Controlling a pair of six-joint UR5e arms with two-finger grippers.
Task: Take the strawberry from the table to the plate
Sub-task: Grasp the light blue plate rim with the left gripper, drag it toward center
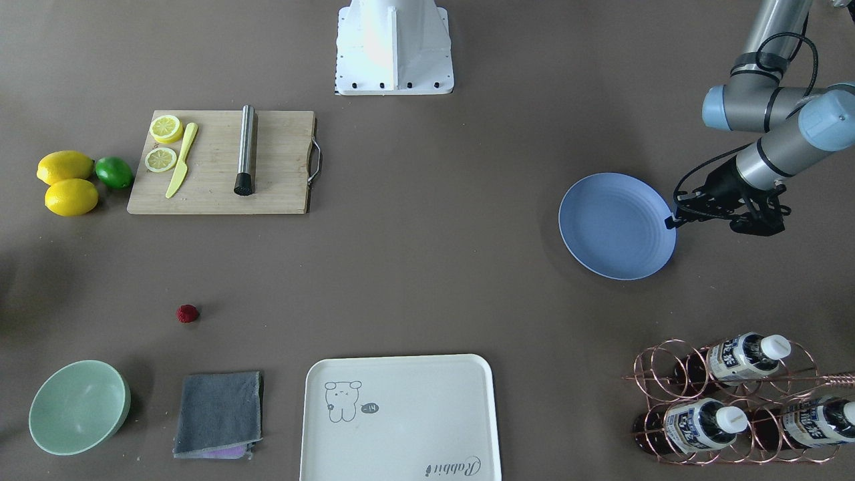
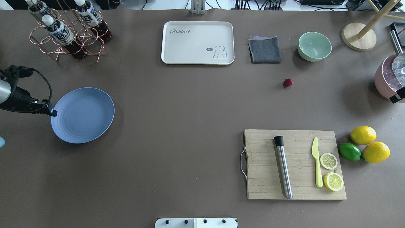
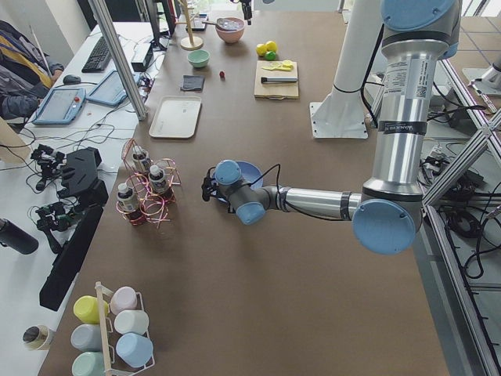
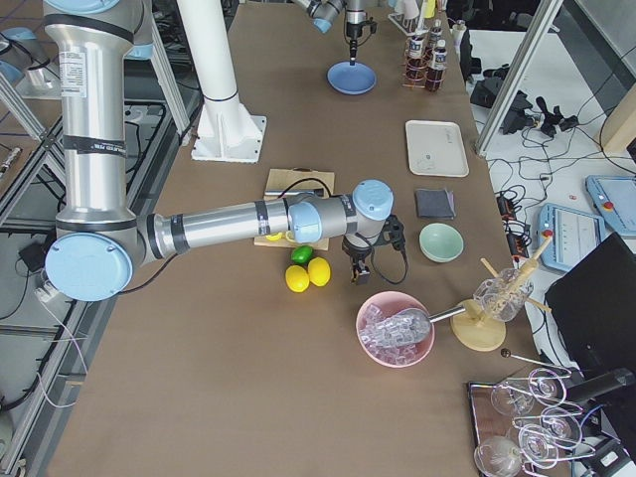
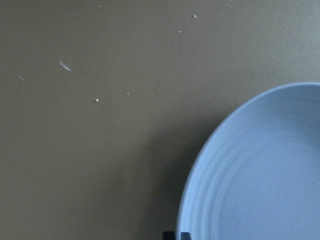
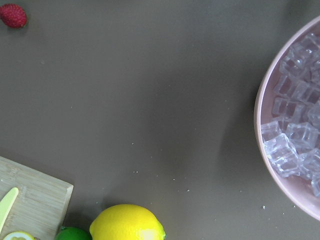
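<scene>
The strawberry (image 1: 188,313), a tiny dark-red berry, lies alone on the brown table (image 1: 427,267), between the mint bowl and the cutting board. It also shows as the strawberry (image 2: 287,82) from overhead and the strawberry (image 6: 13,15) in the right wrist view's top left corner. Far across the table rests the light-blue plate (image 1: 614,227), nothing on it. My left gripper (image 2: 53,112) points down at the plate's (image 5: 260,175) outer rim, its tips nearly together, holding it. My right gripper (image 4: 356,274) hovers between the lemons and the ice bowl; whether it is open or shut I cannot tell.
A wooden cutting board (image 1: 224,162) carries a steel muddler, a yellow knife and lemon slices. Two lemons (image 1: 67,182) and a lime (image 1: 114,172) sit beside it. Near the berry are a mint bowl (image 1: 79,407) and grey cloth (image 1: 219,414). A cream tray (image 1: 399,417), a bottle rack (image 1: 735,401) and a pink ice bowl (image 2: 389,79) stand farther off.
</scene>
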